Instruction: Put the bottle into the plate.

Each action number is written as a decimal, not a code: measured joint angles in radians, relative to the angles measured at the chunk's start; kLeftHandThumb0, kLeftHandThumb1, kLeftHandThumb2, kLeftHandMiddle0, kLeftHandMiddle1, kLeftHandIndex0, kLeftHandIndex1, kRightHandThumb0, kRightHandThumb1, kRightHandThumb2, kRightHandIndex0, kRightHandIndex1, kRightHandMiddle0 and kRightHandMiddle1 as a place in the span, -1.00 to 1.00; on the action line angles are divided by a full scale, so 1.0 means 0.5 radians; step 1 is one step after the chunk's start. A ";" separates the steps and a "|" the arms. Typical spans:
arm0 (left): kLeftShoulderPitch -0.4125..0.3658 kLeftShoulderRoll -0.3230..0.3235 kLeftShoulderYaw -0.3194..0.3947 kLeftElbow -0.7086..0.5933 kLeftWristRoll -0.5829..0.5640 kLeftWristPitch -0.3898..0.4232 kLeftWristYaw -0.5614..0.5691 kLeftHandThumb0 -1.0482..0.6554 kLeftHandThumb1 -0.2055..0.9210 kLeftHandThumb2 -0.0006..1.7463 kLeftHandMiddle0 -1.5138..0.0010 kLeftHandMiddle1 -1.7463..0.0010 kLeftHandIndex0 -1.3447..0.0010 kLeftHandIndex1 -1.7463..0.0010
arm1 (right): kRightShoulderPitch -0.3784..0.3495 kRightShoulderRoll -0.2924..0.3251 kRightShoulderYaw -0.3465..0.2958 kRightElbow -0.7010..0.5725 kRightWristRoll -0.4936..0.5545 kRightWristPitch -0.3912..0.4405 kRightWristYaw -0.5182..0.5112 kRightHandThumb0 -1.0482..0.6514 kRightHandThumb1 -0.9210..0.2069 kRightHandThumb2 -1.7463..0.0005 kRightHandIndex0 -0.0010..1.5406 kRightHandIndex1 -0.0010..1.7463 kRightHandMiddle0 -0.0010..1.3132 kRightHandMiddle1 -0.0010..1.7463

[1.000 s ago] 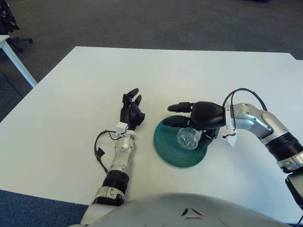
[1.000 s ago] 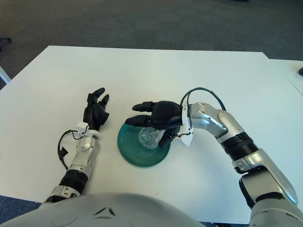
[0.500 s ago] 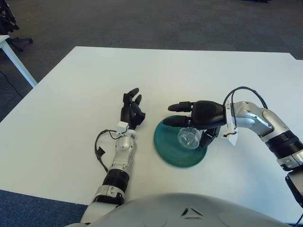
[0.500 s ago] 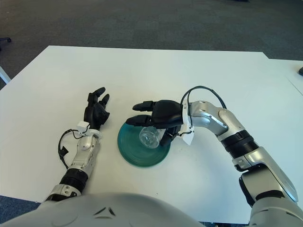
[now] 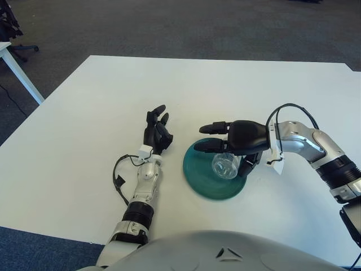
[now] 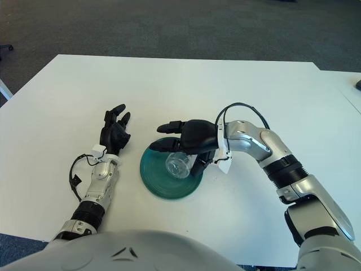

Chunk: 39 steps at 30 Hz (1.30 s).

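Left eye view shows little change over the last second — the right hand (image 5: 228,141) has barely shifted, its fingers loosely cupped over the clear plastic bottle (image 5: 224,165), which is still held over the round teal plate (image 5: 197,179). Placement isn't done yet; release remains. Left hand (image 5: 156,131) shows beside the plate's left, fingers relaxed.

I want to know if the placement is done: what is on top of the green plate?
A clear bottle shows over the green plate, with the right hand above it, fingers spread. The hand covers the bottle's far end, so contact is unclear. The left hand shows left of the plate.
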<state>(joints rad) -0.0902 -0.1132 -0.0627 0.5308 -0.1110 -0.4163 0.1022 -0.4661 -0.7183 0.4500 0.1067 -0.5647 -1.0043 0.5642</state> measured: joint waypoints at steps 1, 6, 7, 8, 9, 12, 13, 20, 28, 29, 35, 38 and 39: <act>0.000 0.000 0.001 0.000 -0.002 0.000 -0.002 -0.69 1.00 0.22 0.49 0.77 1.00 -0.11 | -0.004 0.000 0.001 0.002 0.000 0.000 0.002 -1.00 -1.00 0.01 -1.00 -1.00 -1.00 -1.00; 0.000 0.000 0.006 -0.003 -0.011 0.003 -0.013 -0.68 1.00 0.22 0.48 0.77 1.00 -0.12 | -0.025 0.000 0.008 0.010 0.000 0.001 0.014 -1.00 -1.00 0.03 -1.00 -1.00 -1.00 -1.00; 0.000 0.000 0.006 -0.004 -0.012 0.004 -0.015 -0.68 1.00 0.22 0.48 0.76 1.00 -0.12 | -0.028 0.000 0.010 0.011 0.000 0.001 0.015 -1.00 -1.00 0.04 -1.00 -1.00 -1.00 -1.00; 0.000 0.000 0.007 -0.005 -0.014 0.004 -0.018 -0.68 1.00 0.22 0.48 0.76 1.00 -0.12 | -0.031 0.000 0.010 0.012 0.000 0.001 0.015 -1.00 -1.00 0.04 -1.00 -1.00 -1.00 -1.00; 0.000 0.000 0.008 -0.006 -0.016 0.005 -0.022 -0.68 1.00 0.22 0.48 0.76 1.00 -0.12 | -0.035 0.000 0.011 0.014 -0.002 -0.001 0.015 -1.00 -1.00 0.05 -1.00 -1.00 -1.00 -1.00; 0.000 0.000 0.009 -0.007 -0.023 0.007 -0.031 -0.67 1.00 0.21 0.48 0.76 1.00 -0.13 | -0.044 0.000 0.010 0.019 -0.019 -0.019 0.006 -1.00 -1.00 0.08 -1.00 -1.00 -1.00 -1.00; 0.000 0.000 0.010 -0.008 -0.027 0.008 -0.034 -0.67 1.00 0.21 0.47 0.76 1.00 -0.14 | -0.045 0.000 0.008 0.021 -0.028 -0.027 0.001 -1.00 -1.00 0.09 -1.00 -1.00 -1.00 -1.00; 0.000 0.000 0.016 -0.013 -0.061 0.019 -0.047 -0.67 1.00 0.21 0.47 0.76 1.00 -0.16 | -0.046 0.007 -0.007 0.040 -0.118 -0.063 -0.086 -0.95 -1.00 0.12 -1.00 -1.00 -1.00 -1.00; 0.000 0.000 0.015 -0.014 -0.062 0.022 -0.040 -0.65 1.00 0.21 0.46 0.76 1.00 -0.16 | -0.045 0.039 -0.014 0.063 -0.133 -0.023 -0.126 -0.75 -1.00 0.12 -1.00 -1.00 -1.00 -1.00; 0.000 0.000 0.015 -0.014 -0.059 0.023 -0.037 -0.65 1.00 0.21 0.46 0.76 1.00 -0.16 | -0.045 0.043 -0.014 0.063 -0.130 -0.015 -0.125 -0.73 -1.00 0.12 -1.00 -1.00 -1.00 -1.00; -0.001 0.001 0.013 -0.015 -0.046 0.028 -0.022 -0.65 1.00 0.21 0.47 0.76 1.00 -0.16 | -0.046 0.046 -0.013 0.064 -0.110 -0.003 -0.120 -0.71 -1.00 0.14 -1.00 -1.00 -1.00 -1.00; -0.002 0.001 0.009 -0.013 -0.023 0.029 0.004 -0.65 1.00 0.22 0.48 0.76 1.00 -0.16 | -0.046 0.046 -0.013 0.068 -0.104 -0.012 -0.120 -0.71 -1.00 0.19 -1.00 -1.00 -1.00 -1.00; -0.002 0.001 0.007 -0.012 -0.006 0.029 0.017 -0.65 1.00 0.22 0.48 0.77 1.00 -0.16 | -0.046 0.046 -0.013 0.070 -0.104 -0.018 -0.120 -0.71 -1.00 0.21 -1.00 -1.00 -1.00 -1.00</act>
<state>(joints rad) -0.0913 -0.1125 -0.0593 0.5246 -0.1139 -0.4020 0.1108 -0.4892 -0.6953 0.4437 0.1416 -0.6165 -1.0131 0.5042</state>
